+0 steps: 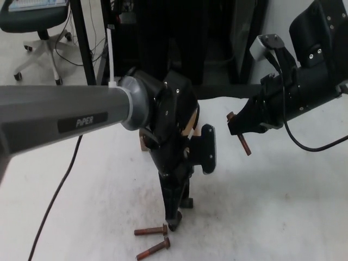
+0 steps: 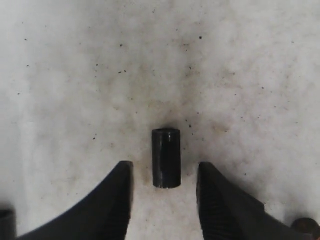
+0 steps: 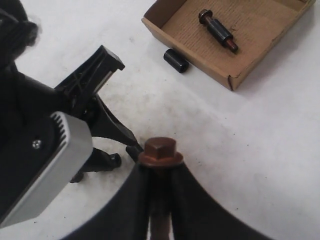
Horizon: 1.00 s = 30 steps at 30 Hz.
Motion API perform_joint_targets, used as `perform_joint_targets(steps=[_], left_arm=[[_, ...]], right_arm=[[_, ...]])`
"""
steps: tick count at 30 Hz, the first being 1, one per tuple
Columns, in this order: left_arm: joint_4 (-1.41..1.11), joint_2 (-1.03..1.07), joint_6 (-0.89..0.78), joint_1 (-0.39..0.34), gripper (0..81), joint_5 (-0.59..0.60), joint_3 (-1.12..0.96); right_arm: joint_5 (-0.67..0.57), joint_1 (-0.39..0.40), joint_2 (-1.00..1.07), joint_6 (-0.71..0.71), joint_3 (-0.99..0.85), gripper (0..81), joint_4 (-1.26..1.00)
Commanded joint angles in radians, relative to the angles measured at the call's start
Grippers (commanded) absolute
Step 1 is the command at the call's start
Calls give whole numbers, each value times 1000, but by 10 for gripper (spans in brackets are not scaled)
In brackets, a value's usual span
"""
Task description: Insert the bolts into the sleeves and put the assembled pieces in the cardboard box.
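Low centre of left wrist view: sleeve lies on its side on the tabletop btwn the left jaws, which are spread and not touching it.
Right jaws pinch a bolt under its head, mid-right in high view, shank slanting down. Cardboard box, upper right of right wrist view, holds one assembled piece; second sleeve lies just outside its wall. Spare bolts lie bottom centre of high view, near left jaws. Risks: sleeve sits only at the tips, so prob. a shallow grip. Its round body could roll or squirt out if the jaws shut off-centre. A tilted pick means the bore won't line up w/ the bolt.
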Motion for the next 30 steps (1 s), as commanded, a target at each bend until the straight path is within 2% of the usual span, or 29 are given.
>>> perform_joint_targets(steps=[1, 14, 19, 30], left_arm=[[0, 27, -12, -3, 394, 4, -26], [32, 108, -48, -3, 394, 4, -75], [57, 107, -36, -3, 394, -53, -75], [42, 110, -38, -3, 394, -30, -75]], right_arm=[[-23, -4, -11, -1, -4, 8, 3], [-23, -4, -11, -1, -4, 8, 3], [-23, -4, -11, -1, -4, 8, 3], [-23, -4, -11, -1, -4, 8, 3]])
